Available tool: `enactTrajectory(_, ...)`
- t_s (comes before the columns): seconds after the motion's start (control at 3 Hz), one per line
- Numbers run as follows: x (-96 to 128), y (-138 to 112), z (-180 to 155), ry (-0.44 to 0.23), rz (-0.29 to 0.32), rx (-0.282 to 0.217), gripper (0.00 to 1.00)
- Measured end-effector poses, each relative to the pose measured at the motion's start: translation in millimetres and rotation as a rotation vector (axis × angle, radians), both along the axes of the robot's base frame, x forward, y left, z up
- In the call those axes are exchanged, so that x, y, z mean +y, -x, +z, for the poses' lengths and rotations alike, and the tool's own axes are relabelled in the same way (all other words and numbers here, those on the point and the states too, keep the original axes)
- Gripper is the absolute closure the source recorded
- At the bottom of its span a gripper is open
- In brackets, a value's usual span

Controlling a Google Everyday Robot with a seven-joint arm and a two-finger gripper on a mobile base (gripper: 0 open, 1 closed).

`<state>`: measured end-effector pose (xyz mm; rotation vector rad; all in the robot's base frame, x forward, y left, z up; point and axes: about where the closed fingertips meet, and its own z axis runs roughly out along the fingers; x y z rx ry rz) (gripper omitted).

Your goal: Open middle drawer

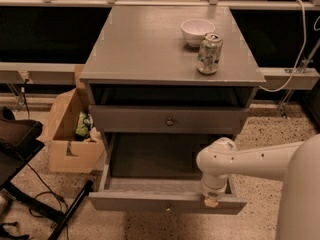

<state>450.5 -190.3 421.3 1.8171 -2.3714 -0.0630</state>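
The grey cabinet (pixel 150 49) fills the middle of the camera view. Its middle drawer (pixel 145 202) stands pulled well out toward the camera, showing a deep, bare grey box and a small round knob (pixel 168 209) on its flat front. My gripper (pixel 211 202) hangs down from the white arm (pixel 250 159) and rests on the top edge of that front, right of the knob. Above it, the drawer with a knob (pixel 170 120) sits nearly flush, with a dark gap under the cabinet top.
A white bowl (pixel 197 31) and a drink can (pixel 209 53) stand on the cabinet top at the right. An open cardboard box (pixel 67 134) sits on the floor to the left, beside a dark chair (pixel 17 139) and black stand legs (pixel 65 214).
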Motion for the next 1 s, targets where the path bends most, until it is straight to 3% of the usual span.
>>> enactTrajectory(0.67, -0.3, 1.0, -0.9, 0.0, 0.0, 0.002, 0.04)
enactTrajectory(1.0, -0.5, 1.6, -1.5, 0.0, 0.0, 0.004, 0.0)
